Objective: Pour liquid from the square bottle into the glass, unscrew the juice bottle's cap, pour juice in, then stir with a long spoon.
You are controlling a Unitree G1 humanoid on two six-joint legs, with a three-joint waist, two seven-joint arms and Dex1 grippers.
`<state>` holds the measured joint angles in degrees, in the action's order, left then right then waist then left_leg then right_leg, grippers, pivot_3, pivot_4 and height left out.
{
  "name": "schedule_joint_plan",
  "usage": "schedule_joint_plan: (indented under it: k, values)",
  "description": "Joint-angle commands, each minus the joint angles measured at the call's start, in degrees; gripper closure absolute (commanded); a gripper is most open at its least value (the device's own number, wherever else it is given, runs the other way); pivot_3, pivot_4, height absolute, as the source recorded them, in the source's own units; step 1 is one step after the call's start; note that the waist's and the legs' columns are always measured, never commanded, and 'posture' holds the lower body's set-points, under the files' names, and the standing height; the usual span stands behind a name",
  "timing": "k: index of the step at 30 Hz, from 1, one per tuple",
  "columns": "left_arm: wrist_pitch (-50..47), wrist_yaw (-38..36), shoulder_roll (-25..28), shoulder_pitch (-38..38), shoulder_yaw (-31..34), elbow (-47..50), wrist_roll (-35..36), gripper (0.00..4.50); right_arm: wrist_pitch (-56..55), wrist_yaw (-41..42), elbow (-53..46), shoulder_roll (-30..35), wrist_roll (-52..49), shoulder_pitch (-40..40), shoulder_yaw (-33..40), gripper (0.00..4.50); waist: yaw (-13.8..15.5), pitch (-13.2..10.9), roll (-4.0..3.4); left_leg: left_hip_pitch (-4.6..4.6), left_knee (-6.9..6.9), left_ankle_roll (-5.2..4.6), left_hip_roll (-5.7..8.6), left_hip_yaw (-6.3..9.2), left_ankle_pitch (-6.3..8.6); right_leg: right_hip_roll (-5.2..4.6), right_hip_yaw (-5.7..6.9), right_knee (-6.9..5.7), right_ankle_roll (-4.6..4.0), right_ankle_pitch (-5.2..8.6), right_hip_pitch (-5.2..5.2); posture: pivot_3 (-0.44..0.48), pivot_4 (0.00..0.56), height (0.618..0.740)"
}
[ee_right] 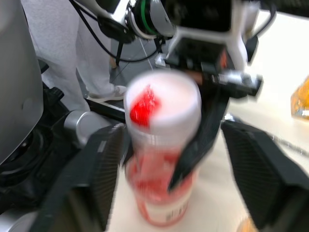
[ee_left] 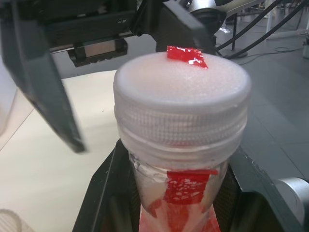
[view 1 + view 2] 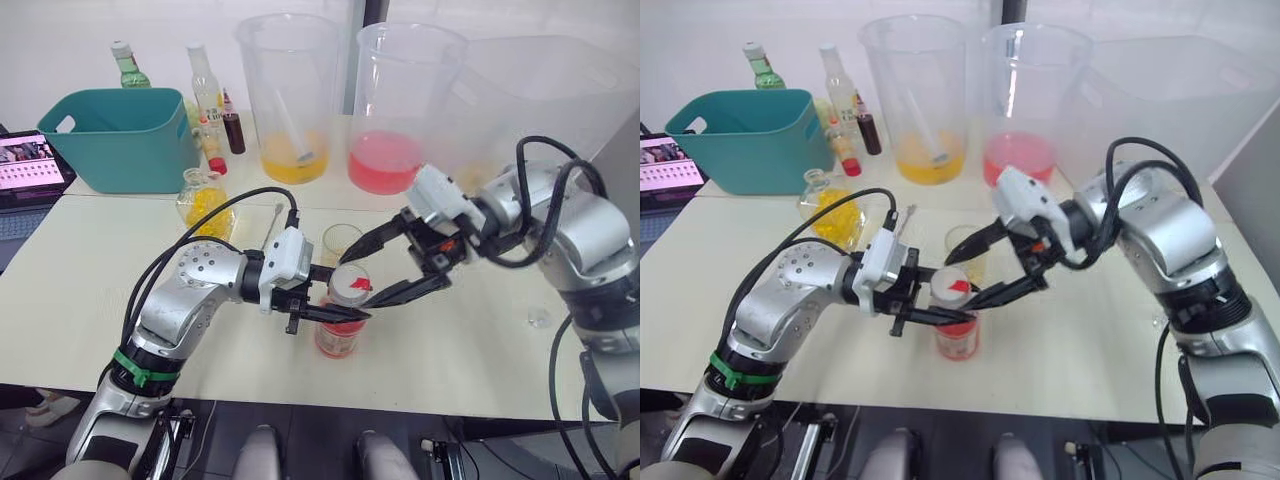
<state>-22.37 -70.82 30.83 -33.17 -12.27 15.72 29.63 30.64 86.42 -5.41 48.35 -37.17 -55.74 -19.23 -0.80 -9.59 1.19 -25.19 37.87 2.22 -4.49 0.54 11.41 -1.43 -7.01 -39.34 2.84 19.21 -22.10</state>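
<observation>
Left eye view: glass [image 3: 340,242] just behind juice bottle [image 3: 341,330].

Head overhead; wrists near cap [image 2: 182,77]

Juice bottle [image 3: 340,335] upright on table near front edge, pink-red liquid inside, white and red label. My left gripper [image 3: 318,308] clamped round its neck just under cap. Juice bottle's cap [image 3: 350,282] white, round, ribbed side, red mark on top, seated on bottle. Glass [image 3: 340,243] clear, upright just behind juice bottle, yellowish liquid low inside. Square bottle [image 3: 204,200] squat, clear, yellow contents, upright off to my left. Long spoon [image 3: 273,226] thin, flat on table between square bottle and glass.
</observation>
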Motion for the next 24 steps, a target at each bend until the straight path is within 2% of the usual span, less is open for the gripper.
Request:
schedule_joint_plan:
  k: [1, 3, 4, 7, 14, 18, 23, 24]
  values:
    - [-1.66, -0.23, 0.32, -0.48, -0.53, 1.49, 0.72, 3.12, 3.39, -2.96, -4.02, 2.51, -1.78, 0.67, 7.71, 0.05, 0.03, -0.01, -0.01, -0.01, -0.01, 0.0, 0.0, 0.0, 0.0, 0.0, 0.0, 0.0, 0.0, 0.0, -0.03, 0.0, 0.15, 0.719]
    - [-2.0, -0.15, 0.23, -0.5, -0.49, 1.78, 1.02, 3.12, 5.36, -5.59, -6.62, 3.17, -2.66, 2.2, 10.67, 0.05, 0.09, -0.01, -0.02, -0.06, -0.03, 0.0, 0.0, 0.01, 0.0, 0.0, 0.0, 0.0, 0.0, 0.0, -0.06, 0.0, 0.15, 0.719]
    - [-2.16, -0.17, 0.02, -0.69, -0.57, 1.53, 1.09, 3.12, 7.64, -9.53, -10.36, 3.54, -4.23, 4.76, 13.88, 0.05, 0.04, -0.01, -0.02, -0.06, -0.03, 0.0, 0.0, 0.01, 0.0, 0.0, 0.0, 0.01, 0.0, 0.0, -0.06, 0.0, 0.15, 0.719]
    - [-2.78, -0.33, -1.19, -1.62, -0.95, 0.06, 1.6, 3.12, 17.57, -27.06, -24.51, 1.58, -13.07, 14.13, 24.1, 0.05, 0.09, -0.01, -0.02, -0.07, -0.05, -0.01, -0.01, 0.06, 0.01, 0.01, 0.04, 0.02, 0.0, 0.0, -0.04, 0.0, 0.15, 0.719]
    - [-5.34, 0.58, -3.84, -3.35, -1.61, -2.34, 1.85, 3.12, 27.54, -57.8, -42.41, -5.3, -22.42, 25.0, 29.53, 0.05, 0.27, 0.0, -0.02, -0.14, 0.01, 0.0, 0.09, 0.09, 0.0, -0.07, 0.02, -0.02, 0.01, 0.0, 0.0, 0.0, 0.15, 0.719]
    - [-5.43, 0.12, -4.67, -4.32, -2.36, -3.25, 0.9, 3.12, 29.0, -65.82, -44.94, -4.76, -28.13, 27.35, 30.44, 0.05, 0.35, -0.01, -0.02, -0.17, 0.01, 0.0, 0.13, 0.11, 0.0, -0.12, 0.05, 0.02, 0.02, 0.01, 0.01, 0.0, 0.15, 0.719]
    - [-3.96, -0.87, -4.89, -3.31, -2.89, -4.07, -0.26, 3.12, 28.62, -71.17, -44.72, -5.26, -29.67, 27.25, 28.18, 0.05, 0.35, 0.0, -0.02, -0.16, 0.01, 0.0, 0.13, 0.12, 0.0, -0.11, 0.05, 0.02, 0.02, 0.01, 0.01, 0.0, 0.15, 0.719]
    - [-3.71, -1.03, -4.83, -3.1, -2.85, -4.18, -0.39, 3.12, 28.32, -71.76, -44.68, -5.36, -29.84, 27.24, 27.9, 0.56, 0.36, 0.0, -0.02, -0.16, 0.01, 0.0, 0.13, 0.12, 0.0, -0.11, 0.05, 0.03, 0.02, 0.01, 0.01, 0.0, 0.15, 0.719]
